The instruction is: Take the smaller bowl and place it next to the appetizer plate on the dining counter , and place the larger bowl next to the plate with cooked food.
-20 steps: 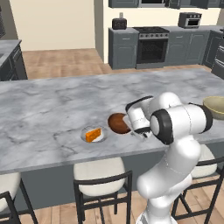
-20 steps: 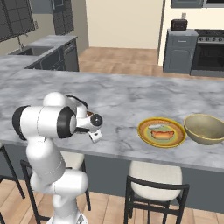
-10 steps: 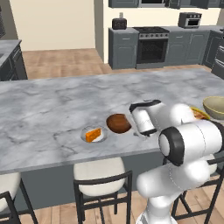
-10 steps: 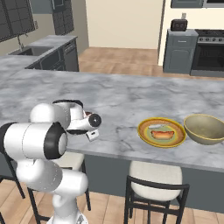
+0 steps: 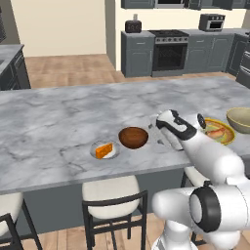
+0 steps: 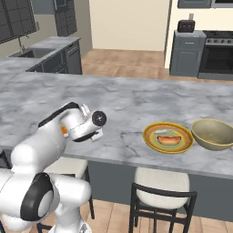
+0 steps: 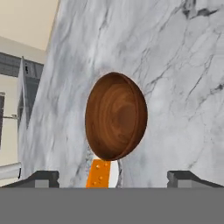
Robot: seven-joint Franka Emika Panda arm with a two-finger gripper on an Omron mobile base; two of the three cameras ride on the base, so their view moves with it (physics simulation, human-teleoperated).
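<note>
Smaller bowl (image 7: 116, 116) on the counter, apart from the wide-spread hand (image 7: 113, 178).

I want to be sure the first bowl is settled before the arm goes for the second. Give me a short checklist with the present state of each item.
1. The smaller bowl sits upright on the dining counter: ok.
2. It stands beside the appetizer plate, not on it: ok.
3. The hand is open, its fingertips apart and clear of the bowl: ok.
4. The larger bowl is already on the dining counter, beside the plate with cooked food: ok.
5. Whether the smaller bowl touches the appetizer plate: cannot tell.
</note>
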